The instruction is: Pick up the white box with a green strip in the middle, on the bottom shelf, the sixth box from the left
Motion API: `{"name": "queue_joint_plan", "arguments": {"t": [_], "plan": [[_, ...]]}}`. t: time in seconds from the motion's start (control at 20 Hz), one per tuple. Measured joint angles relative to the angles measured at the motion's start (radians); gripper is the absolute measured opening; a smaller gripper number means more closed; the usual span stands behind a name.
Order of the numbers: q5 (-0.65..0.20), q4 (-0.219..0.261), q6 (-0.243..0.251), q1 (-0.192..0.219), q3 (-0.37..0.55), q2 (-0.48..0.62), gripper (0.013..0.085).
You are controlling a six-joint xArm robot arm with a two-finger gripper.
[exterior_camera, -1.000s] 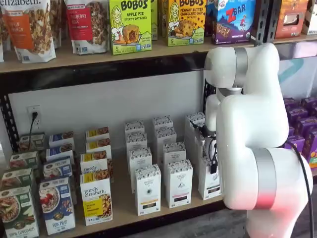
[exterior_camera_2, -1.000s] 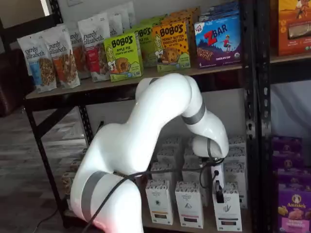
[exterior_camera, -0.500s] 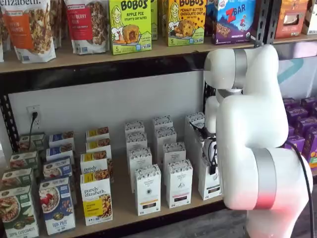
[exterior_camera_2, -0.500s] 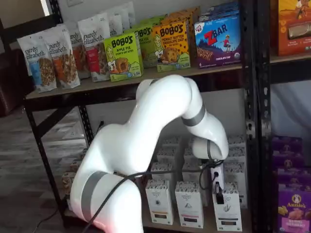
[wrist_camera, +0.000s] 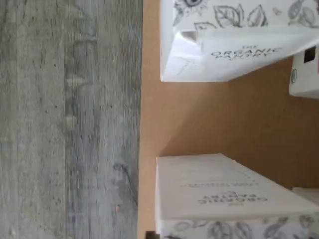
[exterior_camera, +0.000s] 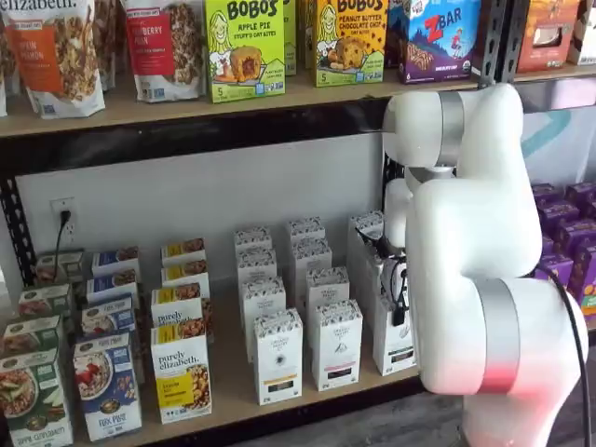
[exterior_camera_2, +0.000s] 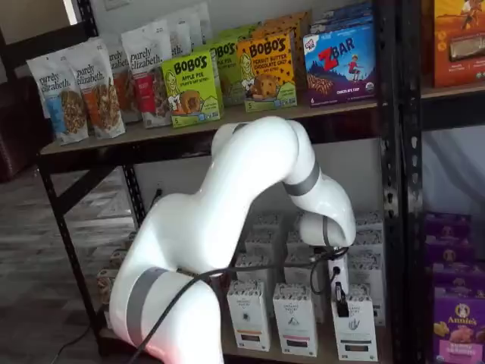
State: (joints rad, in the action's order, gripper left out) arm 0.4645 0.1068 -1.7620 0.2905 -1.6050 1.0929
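One gripper (exterior_camera_2: pixel 339 302) down beside the white box (exterior_camera_2: pixel 355 327) on the bottom shelf (exterior_camera: pixel 233 396); finger gap indiscernible

Both shelf views face bottom shelf (exterior_camera: pixel 233 377) frontally; wrist cam looks down close.

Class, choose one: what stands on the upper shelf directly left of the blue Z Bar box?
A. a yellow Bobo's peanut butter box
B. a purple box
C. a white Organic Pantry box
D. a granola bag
A: in both shelf views the yellow Bobo's peanut butter box stands just left of the blue Z Bar box.
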Motion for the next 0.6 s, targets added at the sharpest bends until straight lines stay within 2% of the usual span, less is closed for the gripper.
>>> {"name": "queue_joint_plan", "arguments": {"t": [0.05, 0.2, 0.25, 0.4, 0.6], "plan": [[0.006, 0.005, 0.005, 0.0, -0.002, -0.001, 0.061], [0.012, 0.015, 0.013, 0.001, 0.003, -0.007, 0.057], [0.012, 0.015, 0.012, 0.001, 0.006, -0.01, 0.053], [0.004, 0.01, 0.006, 0.003, 0.02, -0.02, 0.053], [-0.03, 0.051, 0.041, 0.005, 0.067, -0.045, 0.053]]}}
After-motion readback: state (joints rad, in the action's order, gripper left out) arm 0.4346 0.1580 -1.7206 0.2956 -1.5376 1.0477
